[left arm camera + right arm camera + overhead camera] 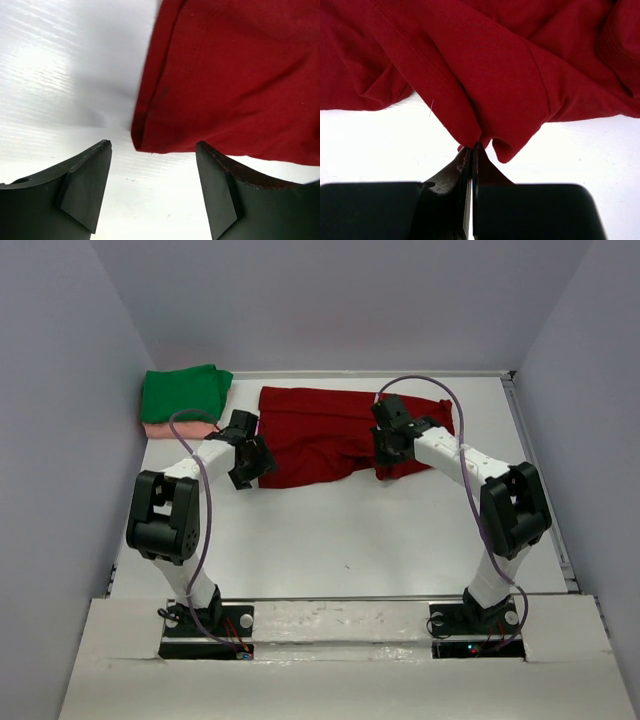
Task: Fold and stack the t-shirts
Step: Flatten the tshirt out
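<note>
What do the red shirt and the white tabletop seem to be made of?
The red t-shirt: soft matte knit cloth, likely cotton; it drapes in loose folds and shows stitched seams. The table: hard, smooth white sheet, perhaps plastic or laminate, slightly glossy; light glares off it with fine streaks.

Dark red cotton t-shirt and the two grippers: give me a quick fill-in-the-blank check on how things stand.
1. The right gripper is ____ on an edge of the dark red cotton t-shirt.
2. The left gripper stands ____ just short of that shirt's corner, holding nothing.
3. The bright green folded t-shirt lies ____ the pale pink folded t-shirt.
Missing words: shut; open; on top of.
</note>
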